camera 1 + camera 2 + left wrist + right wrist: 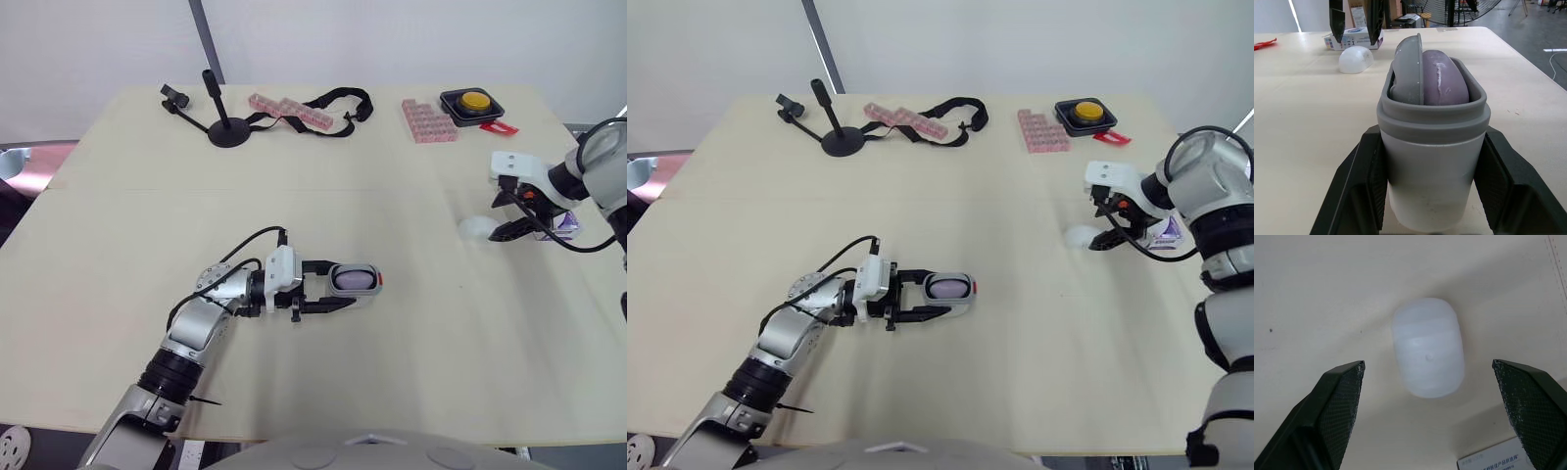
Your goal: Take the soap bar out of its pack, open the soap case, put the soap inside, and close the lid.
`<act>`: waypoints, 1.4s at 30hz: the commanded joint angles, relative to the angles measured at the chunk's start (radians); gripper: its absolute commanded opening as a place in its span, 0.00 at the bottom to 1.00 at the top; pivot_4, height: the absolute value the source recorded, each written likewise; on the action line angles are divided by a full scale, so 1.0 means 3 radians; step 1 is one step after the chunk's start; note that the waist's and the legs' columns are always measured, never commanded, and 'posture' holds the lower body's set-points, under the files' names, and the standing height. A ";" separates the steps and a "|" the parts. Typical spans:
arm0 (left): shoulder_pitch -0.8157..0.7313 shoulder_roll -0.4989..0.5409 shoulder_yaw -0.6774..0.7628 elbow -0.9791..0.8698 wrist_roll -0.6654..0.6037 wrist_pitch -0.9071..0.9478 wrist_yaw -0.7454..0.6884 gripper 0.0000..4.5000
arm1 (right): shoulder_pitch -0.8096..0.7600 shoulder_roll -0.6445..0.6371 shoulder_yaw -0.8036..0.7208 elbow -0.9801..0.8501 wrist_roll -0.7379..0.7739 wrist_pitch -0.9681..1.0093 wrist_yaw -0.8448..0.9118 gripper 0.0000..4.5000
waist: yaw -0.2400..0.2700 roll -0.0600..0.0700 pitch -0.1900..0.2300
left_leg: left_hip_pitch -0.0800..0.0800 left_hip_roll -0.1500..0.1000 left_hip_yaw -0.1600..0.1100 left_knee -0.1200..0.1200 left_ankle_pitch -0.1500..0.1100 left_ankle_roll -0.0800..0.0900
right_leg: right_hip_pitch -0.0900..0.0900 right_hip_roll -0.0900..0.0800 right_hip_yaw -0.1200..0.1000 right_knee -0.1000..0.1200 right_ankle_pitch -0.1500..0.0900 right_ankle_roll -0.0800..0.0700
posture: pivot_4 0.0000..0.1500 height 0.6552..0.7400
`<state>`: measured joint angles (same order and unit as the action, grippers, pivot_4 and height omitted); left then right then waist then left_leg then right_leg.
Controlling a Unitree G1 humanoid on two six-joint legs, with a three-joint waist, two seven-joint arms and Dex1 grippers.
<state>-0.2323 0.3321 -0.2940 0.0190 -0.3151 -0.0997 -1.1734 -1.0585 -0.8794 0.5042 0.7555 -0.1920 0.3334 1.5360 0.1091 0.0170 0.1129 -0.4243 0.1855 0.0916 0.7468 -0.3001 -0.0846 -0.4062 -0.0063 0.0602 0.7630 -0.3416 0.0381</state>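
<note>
2 grippers working. Left gripper (333, 285) pinches the grey soap case (1432, 166) by its sides, mid-table (392, 372). The purple soap (1444, 83) sits inside the open case, next to a grey insert (1408, 68). Right gripper (1427, 364) hovers over the white lid (1428, 354), fingers spread wide. Lid lies on the table's right side, well apart from the case. Soap pack (1354, 36) lies just beside the lid.

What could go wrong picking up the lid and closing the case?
The rounded lid could squirt from the open right gripper toward the soap pack. In the soap case, the soap rises above the rim beside a tilted grey insert, so the lid may not seat.
</note>
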 commanded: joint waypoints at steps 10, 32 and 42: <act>0.0021 0.0000 -0.0044 -0.0046 0.0019 0.0038 0.0031 0.42 | -0.0219 0.0197 -0.0056 0.0637 -0.0314 -0.0553 -0.0057 0.99 | 0.0006 0.0000 0.0000 | -0.0012 0.0002 0.0002 0.0007 0.0001 0.0001 | -0.0015 -0.0001 -0.0007 0.0013 0.0000 0.0000 | 1.00 0.64; -0.0011 -0.0025 -0.0047 -0.0020 0.0036 0.0091 0.0066 0.42 | -0.0231 0.0303 -0.0140 0.0693 -0.0442 -0.0734 -0.0097 0.43 | 0.0006 0.0000 0.0000 | -0.0014 0.0002 0.0003 0.0009 0.0002 0.0003 | -0.0016 -0.0007 -0.0014 0.0019 0.0000 0.0000 | 1.00 0.64; -0.0088 -0.0082 0.0028 0.0087 0.0025 0.0131 0.0160 0.42 | -0.0080 -0.0184 0.0055 -0.1376 0.0517 0.0185 0.0261 0.43 | 0.0039 0.0000 0.0000 | -0.0014 0.0002 0.0003 0.0009 0.0003 0.0005 | -0.0018 0.0000 -0.0010 0.0023 0.0000 0.0000 | 1.00 0.64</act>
<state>-0.2456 0.3091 -0.2954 0.0269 -0.3127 -0.0679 -1.1442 -1.0910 -0.8968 0.4969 0.4940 -0.1280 0.3029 1.5634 0.1209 0.0171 0.1129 -0.4278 0.1868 0.0925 0.7496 -0.2993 -0.0832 -0.4115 -0.0063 0.0573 0.7701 -0.3416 0.0382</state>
